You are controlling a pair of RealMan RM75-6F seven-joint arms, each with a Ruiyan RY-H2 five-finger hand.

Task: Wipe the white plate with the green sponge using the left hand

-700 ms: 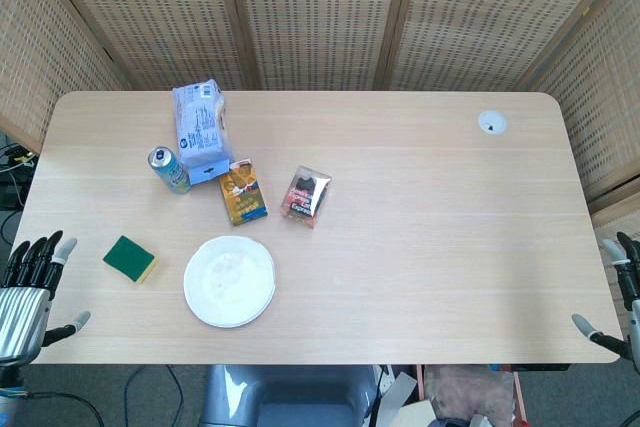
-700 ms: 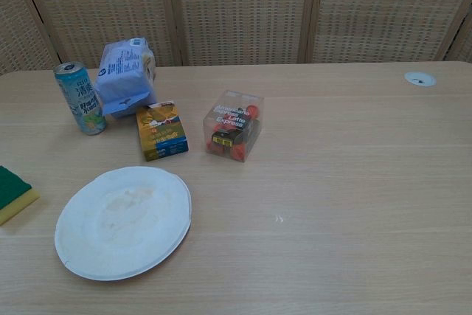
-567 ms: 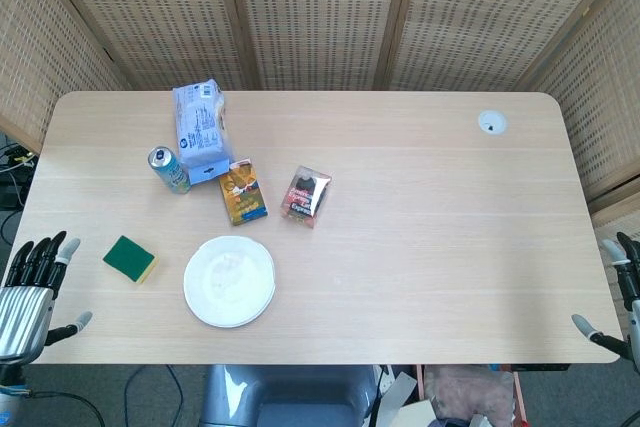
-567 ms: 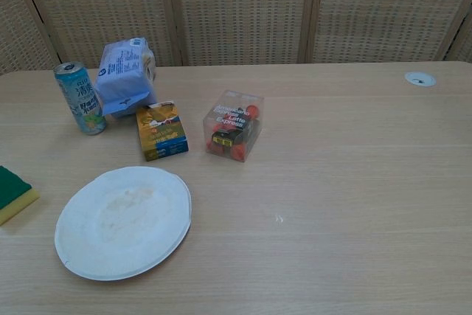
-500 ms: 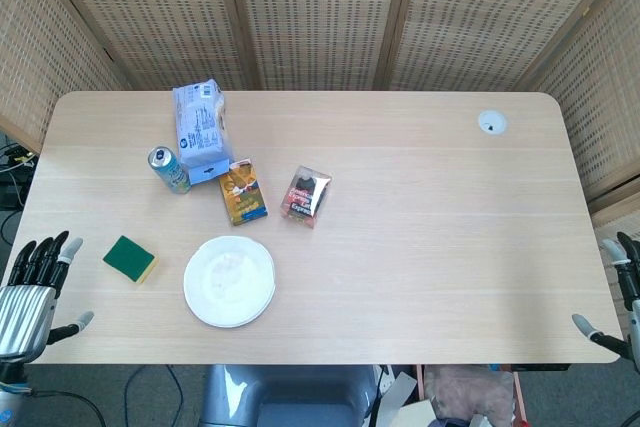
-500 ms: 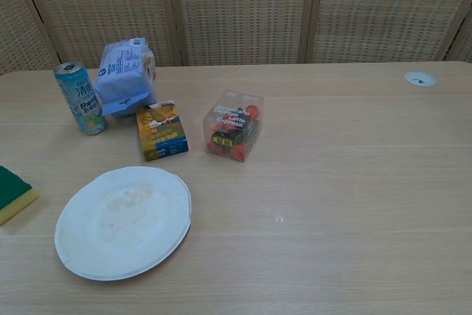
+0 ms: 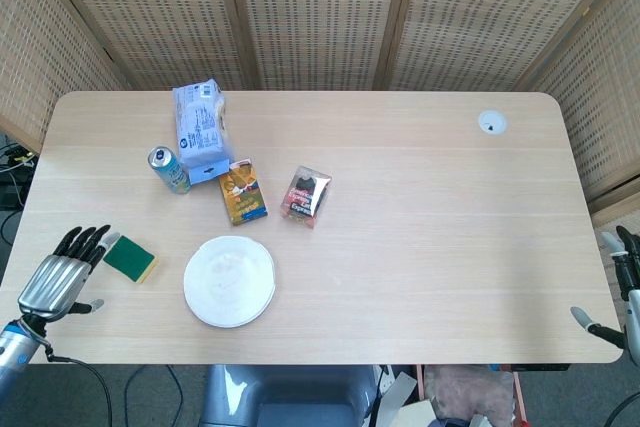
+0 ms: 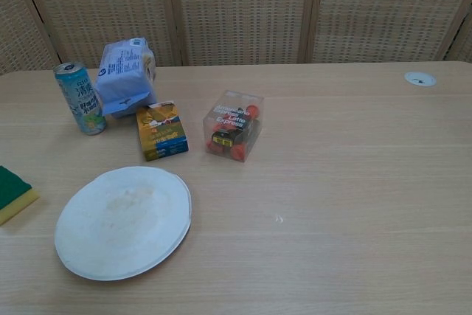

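We see that the left robot hand (image 7: 62, 282) has come from the lower left corner of the frame and moved in over the table (image 7: 420, 237) edge, so that its dark fingertips now reach just beside the green sponge (image 7: 130, 258); half a second ago it hung higher up and at the table edge. We take this to mean the reach for the sponge has begun, though nothing is gripped yet and the wiping is all ahead.

The white plate (image 7: 229, 280) lies at the lower left of the head view, just right of the sponge and apart from it, with a faint brownish smear at its middle (clearer in the chest view). The sponge lies flat, green face up over a yellow layer, at the left edge of the chest view.

The left robot hand shows its metallic back to the camera, its fingers stretched out and slightly apart, pointing toward the upper right at the sponge, holding nothing. Whether the fingertips touch the sponge we cannot tell. The chest view does not show this hand.

At the lower right edge of the head view, the right robot hand (image 7: 618, 292) stays outside the table, only partly visible, its fingers apart and empty.
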